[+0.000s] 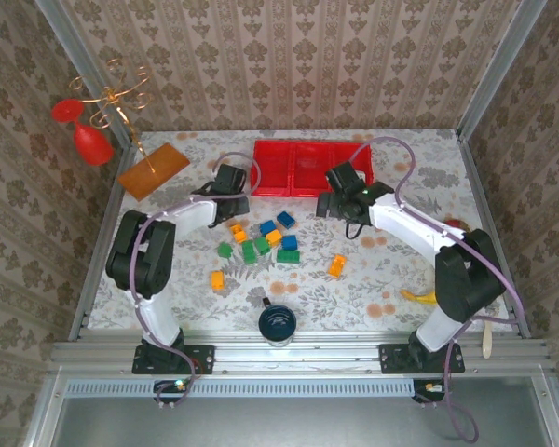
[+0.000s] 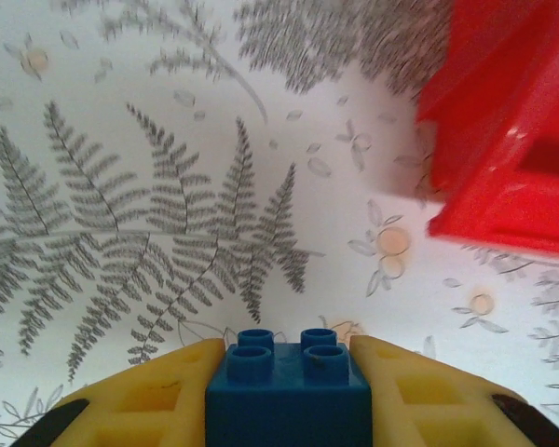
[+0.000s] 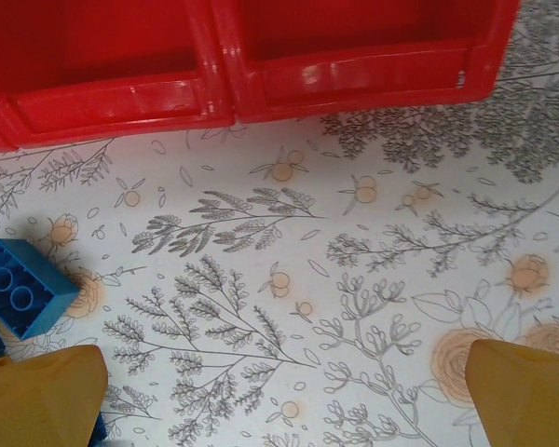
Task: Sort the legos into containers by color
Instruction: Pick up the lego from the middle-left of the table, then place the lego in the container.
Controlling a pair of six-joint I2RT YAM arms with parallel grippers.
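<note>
the left claw (image 2: 287, 358) is clamped on a blue brick (image 2: 289, 410), its yellow fingers (image 2: 158, 400) pressed to the brick's two sides with the studs facing up; whether the brick is lifted clear of the counter (image 1: 382, 270) is hard to judge from this close. just ahead of it and to the right sits a corner of the red tray (image 3: 354, 79), which lies at the far middle of the counter with its three compartments side by side. the right claw (image 3: 279, 391) hovers at the tray's near right edge with its fingers wide apart and nothing between them; a second blue brick (image 3: 23, 284) rests on the counter near its left finger. the loose bricks (image 1: 262, 245), blue, orange and green, are scattered in the middle of the counter between the two arms, with one orange brick (image 1: 336, 265) apart to the right and another (image 1: 217, 278) apart to the left. a dark blue cup (image 1: 278, 323) stands at the near edge.
</note>
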